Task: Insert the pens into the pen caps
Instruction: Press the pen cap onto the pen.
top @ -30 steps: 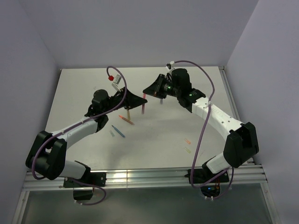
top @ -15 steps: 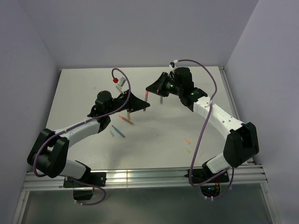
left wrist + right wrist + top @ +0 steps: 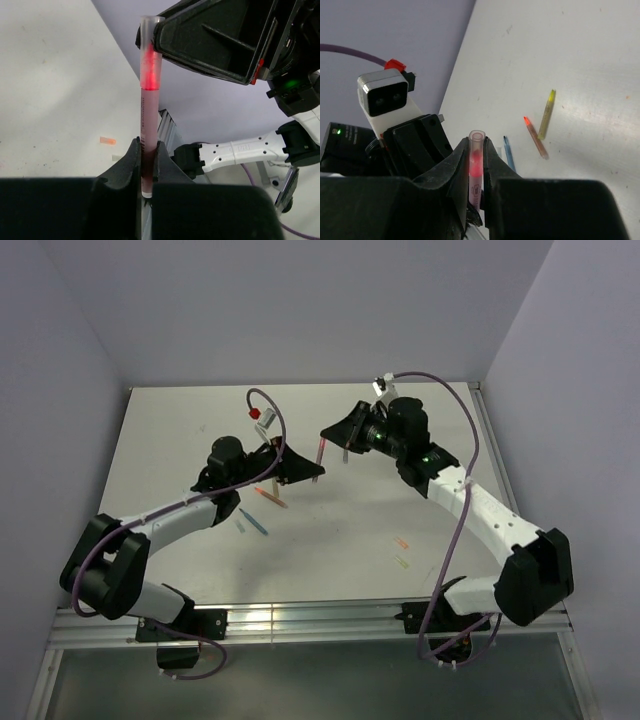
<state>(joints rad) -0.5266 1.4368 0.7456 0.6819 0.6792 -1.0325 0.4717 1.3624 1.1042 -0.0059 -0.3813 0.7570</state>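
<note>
A pink-red pen stands upright in mid-air between both grippers, above the middle of the table. My left gripper is shut on its lower end. The pen's red tip sits inside a clear pen cap, and my right gripper is shut on that cap. From above, the left gripper and the right gripper meet tip to tip at the pen. On the table lie an orange pen, a blue pen and a yellow pen.
A pale cap lies beside the blue pen. An orange cap and a yellow-green cap lie toward the near right. Walls close the table on three sides, and a metal rail runs along the near edge.
The left gripper moved right to the pen hanging from the right gripper and shut on its lower end. The right arm shifted slightly right and kept its grip.
</note>
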